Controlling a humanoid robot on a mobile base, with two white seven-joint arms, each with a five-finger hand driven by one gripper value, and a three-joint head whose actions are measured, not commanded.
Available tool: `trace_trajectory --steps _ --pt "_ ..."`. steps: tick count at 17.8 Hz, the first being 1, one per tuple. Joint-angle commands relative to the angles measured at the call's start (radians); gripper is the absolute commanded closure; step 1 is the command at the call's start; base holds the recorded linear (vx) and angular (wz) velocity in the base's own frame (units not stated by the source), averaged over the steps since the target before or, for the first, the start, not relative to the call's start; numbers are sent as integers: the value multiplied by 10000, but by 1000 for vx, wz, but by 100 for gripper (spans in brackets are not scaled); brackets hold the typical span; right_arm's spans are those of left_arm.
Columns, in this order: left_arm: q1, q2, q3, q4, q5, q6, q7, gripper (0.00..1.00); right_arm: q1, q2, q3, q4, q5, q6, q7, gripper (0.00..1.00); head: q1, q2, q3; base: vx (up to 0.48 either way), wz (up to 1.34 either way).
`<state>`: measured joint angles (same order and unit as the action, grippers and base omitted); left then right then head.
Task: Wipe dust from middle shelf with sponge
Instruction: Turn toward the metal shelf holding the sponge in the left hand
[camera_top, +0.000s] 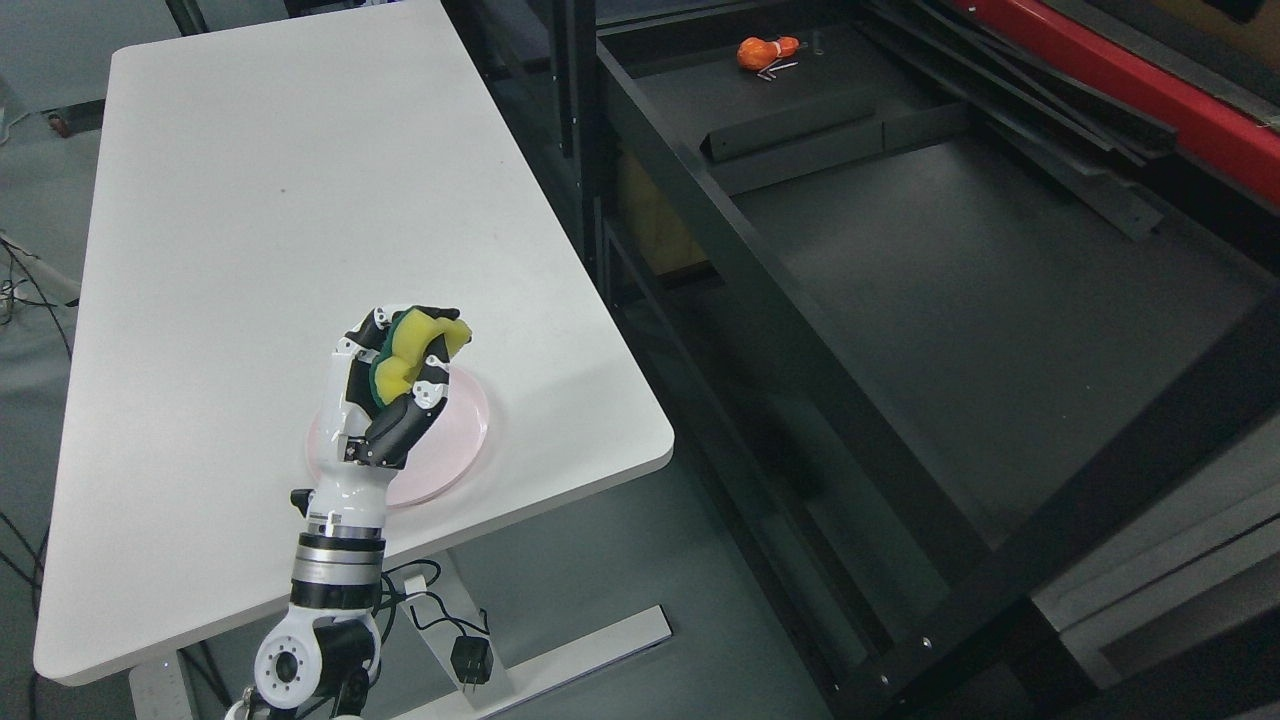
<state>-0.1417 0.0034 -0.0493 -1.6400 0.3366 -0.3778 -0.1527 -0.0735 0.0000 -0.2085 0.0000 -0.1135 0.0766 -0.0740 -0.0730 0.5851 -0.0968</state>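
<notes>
Squeezing a yellow-and-green sponge (415, 350), the fingers (432, 375) of the left hand (385, 400) are clamped around it above a pink plate (465, 440) near the white desk (260, 200) front edge; the dark shelf (950, 280) lies well apart to the right

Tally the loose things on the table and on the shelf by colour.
Yellow and green: 1, the sponge held in the left hand
Pink: 1, the plate on the white table
Orange: 1, an object at the far end of the black shelf
Dark: several, the metal strips on the shelf
Silver: a few, the small pieces by the orange object
Total: more than 3
</notes>
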Motion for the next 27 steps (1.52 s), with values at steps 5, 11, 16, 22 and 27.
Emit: trace_trajectory --steps 5,11,16,22,27 --pt "298 141 -719 -627 -7 -210 -7 96 -1 -175 14 -175 0 1 4 0 0 0 0 -198 -296" --pt "298 141 -1102 -627 -7 -210 -7 96 -1 -175 -2 -175 0 1 4 0 0 0 0 -219 -306" --pt "283 141 -1929 -642 -22 -225 -22 96 -1 -175 -2 -175 0 1 4 0 0 0 0 -186 -450" --pt "267 141 -3248 -642 -114 -241 -38 95 -1 -175 -2 -175 0 1 4 0 0 0 0 -142 -706" --pt "-253 141 -5226 -535 -1140 -210 -22 95 -1 -175 14 -175 0 1 4 0 0 0 0 -114 -782"
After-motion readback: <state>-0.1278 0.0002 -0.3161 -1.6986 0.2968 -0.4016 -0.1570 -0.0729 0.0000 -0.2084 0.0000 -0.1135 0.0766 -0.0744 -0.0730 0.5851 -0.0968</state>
